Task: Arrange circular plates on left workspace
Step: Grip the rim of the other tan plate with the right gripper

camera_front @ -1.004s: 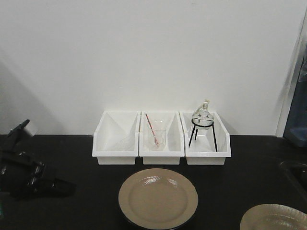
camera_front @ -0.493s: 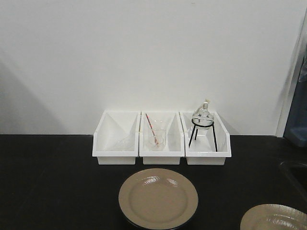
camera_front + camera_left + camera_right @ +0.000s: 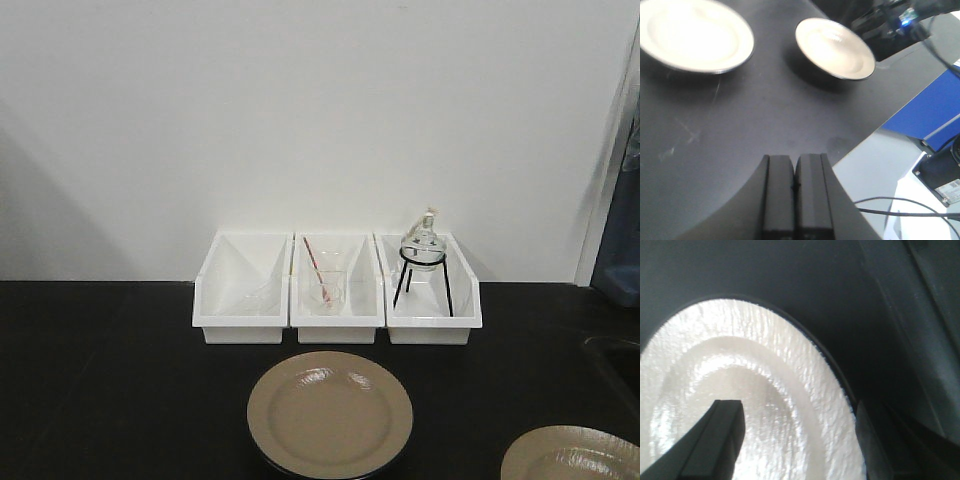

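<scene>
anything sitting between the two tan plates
No, just bare black benchtop between the centre plate and the right plate; the front-facing view shows it, the left wrist view too.

Tan plates (image 3: 330, 415) with dark rims, black benchtop (image 3: 100, 380), white bins (image 3: 337, 290).

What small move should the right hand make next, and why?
Probably lower the right hand slightly and close it on the rim of the plate: it is open, with one finger over the plate's face and the other outside the rim.
</scene>
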Motion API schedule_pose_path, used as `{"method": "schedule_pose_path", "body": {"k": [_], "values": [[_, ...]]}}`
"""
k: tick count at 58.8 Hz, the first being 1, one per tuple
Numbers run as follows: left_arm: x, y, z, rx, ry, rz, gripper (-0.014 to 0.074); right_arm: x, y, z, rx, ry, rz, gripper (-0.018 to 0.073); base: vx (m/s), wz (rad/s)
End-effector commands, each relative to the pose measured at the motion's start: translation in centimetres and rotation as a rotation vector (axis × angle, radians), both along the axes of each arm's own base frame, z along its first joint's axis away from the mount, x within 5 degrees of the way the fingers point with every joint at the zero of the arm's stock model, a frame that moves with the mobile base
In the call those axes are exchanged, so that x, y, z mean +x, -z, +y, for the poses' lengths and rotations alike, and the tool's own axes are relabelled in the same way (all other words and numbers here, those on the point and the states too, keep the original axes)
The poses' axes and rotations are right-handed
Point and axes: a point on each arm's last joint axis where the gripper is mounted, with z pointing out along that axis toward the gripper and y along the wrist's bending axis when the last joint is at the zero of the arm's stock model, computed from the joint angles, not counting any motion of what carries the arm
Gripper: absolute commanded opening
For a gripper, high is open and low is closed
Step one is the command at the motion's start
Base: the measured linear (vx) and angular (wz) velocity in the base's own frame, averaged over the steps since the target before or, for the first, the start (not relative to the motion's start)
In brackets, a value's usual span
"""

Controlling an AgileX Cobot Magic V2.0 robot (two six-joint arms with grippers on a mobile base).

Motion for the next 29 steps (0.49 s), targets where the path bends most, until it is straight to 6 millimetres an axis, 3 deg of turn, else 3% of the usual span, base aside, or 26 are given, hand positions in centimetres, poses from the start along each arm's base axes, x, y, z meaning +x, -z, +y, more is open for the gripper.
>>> {"method": "schedule_pose_path", "body": {"k": [1,18,29], "values": [[-0.7,-1.5,-0.2,-0.077,-0.012,-0.060,-0.0001,0.4,-1.7,-0.5,-0.049,0.011,-0.069,0.0519,0.00,0.00],[-1.6,-2.0,-0.1,-0.083,-0.043,-0.136,-0.0001,0.6,0.9,-0.2,0.014,-0.087,-0.006,0.0512,0.00,0.00],[-1.6,-2.0,-0.1,-0.083,-0.042,-0.136,-0.0001,0.7,2.9,0.8,0.150,-0.193,0.016,0.0449,0.00,0.00]]}}
